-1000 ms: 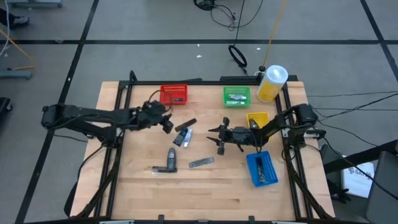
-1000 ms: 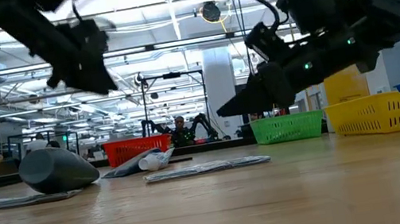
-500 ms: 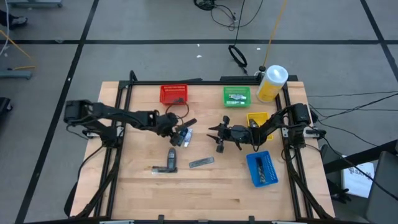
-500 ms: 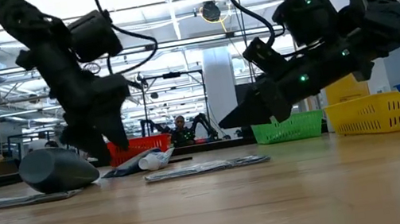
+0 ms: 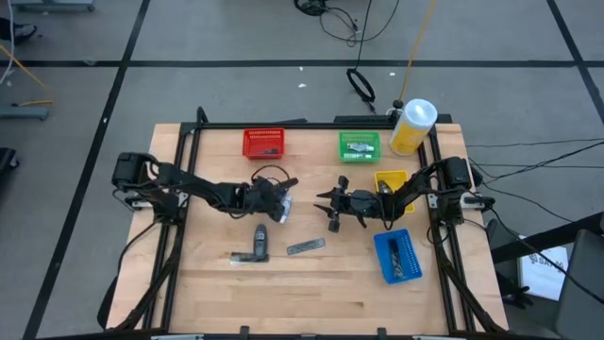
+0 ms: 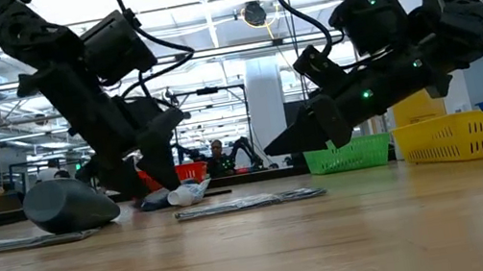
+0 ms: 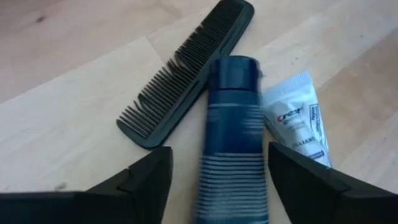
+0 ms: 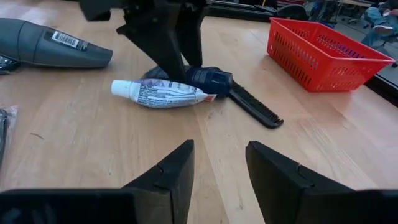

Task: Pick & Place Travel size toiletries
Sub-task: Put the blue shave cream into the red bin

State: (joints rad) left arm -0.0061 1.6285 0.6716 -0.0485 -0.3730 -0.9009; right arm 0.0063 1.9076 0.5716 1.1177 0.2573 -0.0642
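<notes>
Left end effector straddling dark blue mini bottle, not yet gripped.

Dark blue ribbed cylindrical mini bottle (image 7: 232, 140) lies flat mid-worktop, touching a white toothpaste tube (image 7: 297, 127) on one side and a black plastic comb (image 7: 186, 74) on the other. Left end effector (image 7: 217, 180) sits low over it, fingers spread wide either side of the body, holding nothing. To do it well: drop straight, keep the bottle centred, close on the body only; neighbours are tight, so a finger could snag tube or comb. Lift vertically before moving. Right end effector (image 5: 332, 204) hovers just right of the cluster, fingers partly apart, empty. Other toiletries: dark grey tube (image 5: 258, 241) and silvery sachet (image 5: 306, 246) nearer. Red mesh bin (image 5: 263, 143) far left, green mesh bin (image 5: 360, 146) far centre, wooden worktop (image 5: 311, 293).
</notes>
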